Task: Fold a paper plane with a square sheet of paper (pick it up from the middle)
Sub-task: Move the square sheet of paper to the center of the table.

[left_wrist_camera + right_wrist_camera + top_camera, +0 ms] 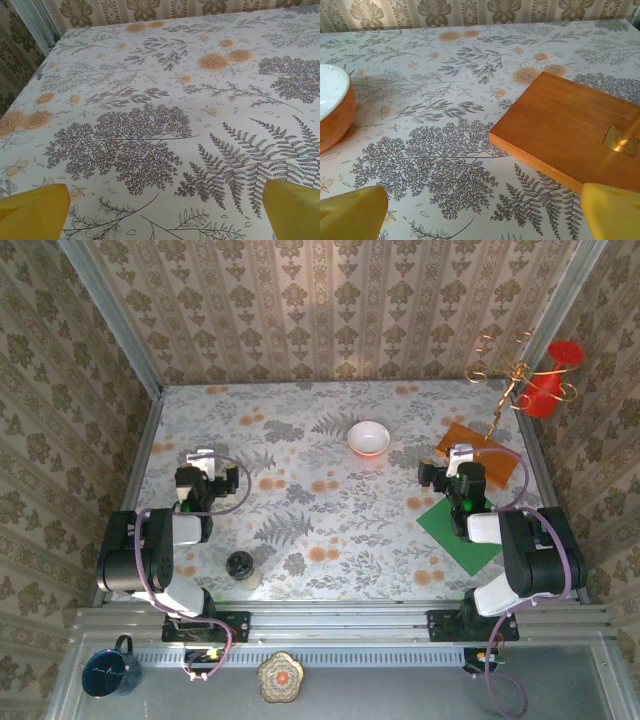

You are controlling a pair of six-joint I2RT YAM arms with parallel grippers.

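1. Left gripper [165, 212]: yellow fingers [32, 212] spread wide over the bare patterned tablecloth [150, 100], holding nothing, well apart from the paper.
2. Dark jar [240, 566]: near the front edge, beside the left arm.
3. White bowl [369, 438]: mid-table, away from the paper.
4. Right gripper [482, 212]: fingers apart and empty, facing the bowl and the wooden board [570, 130].
5. Square sheet of paper [455, 535]: flat, unfolded, partly beneath the right arm, so this arm is probably best placed to take its middle.
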